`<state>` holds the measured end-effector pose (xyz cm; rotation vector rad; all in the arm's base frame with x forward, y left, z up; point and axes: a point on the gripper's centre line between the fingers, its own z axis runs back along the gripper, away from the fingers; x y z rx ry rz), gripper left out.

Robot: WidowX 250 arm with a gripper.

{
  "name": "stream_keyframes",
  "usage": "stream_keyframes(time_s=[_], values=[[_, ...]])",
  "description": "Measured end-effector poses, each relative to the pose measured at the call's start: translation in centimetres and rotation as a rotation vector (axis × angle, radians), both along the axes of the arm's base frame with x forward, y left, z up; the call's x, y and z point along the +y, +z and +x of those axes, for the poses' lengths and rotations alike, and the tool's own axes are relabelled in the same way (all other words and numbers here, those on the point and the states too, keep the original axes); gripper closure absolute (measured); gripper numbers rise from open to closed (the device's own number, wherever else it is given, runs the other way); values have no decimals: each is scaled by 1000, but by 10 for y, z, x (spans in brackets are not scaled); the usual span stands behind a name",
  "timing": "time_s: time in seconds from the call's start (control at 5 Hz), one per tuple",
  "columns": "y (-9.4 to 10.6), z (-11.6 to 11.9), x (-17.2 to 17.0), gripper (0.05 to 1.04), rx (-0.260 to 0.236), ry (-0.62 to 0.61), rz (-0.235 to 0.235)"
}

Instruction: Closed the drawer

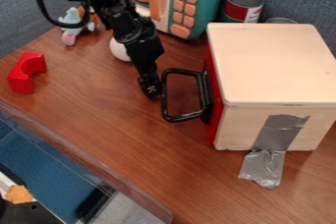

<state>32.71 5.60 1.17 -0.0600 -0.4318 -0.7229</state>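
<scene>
The gripper (151,89) hangs low over the table at the left side of the black drawer handle (165,95), right beside its outer bar; I cannot tell whether they touch. The drawer belongs to a pale wooden box (275,66) at the right. Its red front (211,95) faces left and stands flush or nearly flush with the box. The drawer's inside is hidden.
A red arch block (25,73) lies on the wooden table (118,134) at the left. Behind the arm are a white round object (120,50), a plush toy (73,24), a teal toy microwave (205,2) and a can (241,6). Grey tape (266,164) runs from the box onto the table.
</scene>
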Motion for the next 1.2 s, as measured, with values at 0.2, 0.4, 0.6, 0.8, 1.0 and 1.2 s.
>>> stream_keyframes(time_s=[0.2, 0.4, 0.6, 0.8, 1.0, 1.2], values=[[0, 1, -5, 84, 10, 4, -23], [0, 1, -6, 84, 11, 16, -38], [4, -14, 8, 84, 14, 79, -13], [35, -36, 51, 84, 30, 292, 36], [68, -61, 54, 84, 31, 320, 2], [95, -82, 55, 84, 13, 329, -26]])
